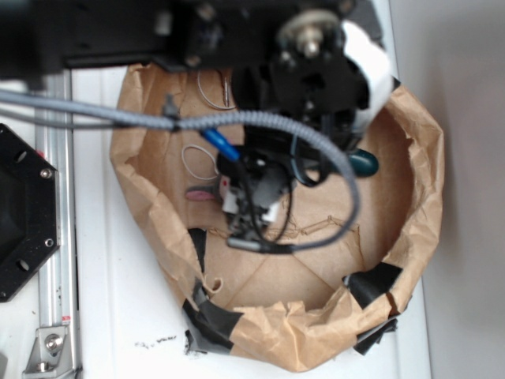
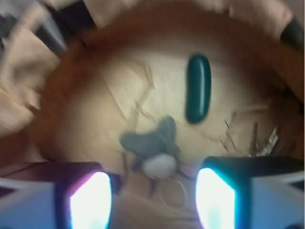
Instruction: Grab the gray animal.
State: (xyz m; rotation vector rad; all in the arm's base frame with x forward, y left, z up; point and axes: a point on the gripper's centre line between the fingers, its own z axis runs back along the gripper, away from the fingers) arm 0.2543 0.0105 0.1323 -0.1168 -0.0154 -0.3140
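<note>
Paper-lined bin (image 1: 422, 205): gray animal (image 2: 152, 143) lengthwise toward gripper (image 2: 152, 202), head nearest; fingers wide, empty.

Gray animal (image 2: 151, 143) in paper-walled bin (image 1: 418, 197), case (image 2: 198, 88) at its 1 o'clock, apart; tool (image 2: 152, 200) at 6.
</note>
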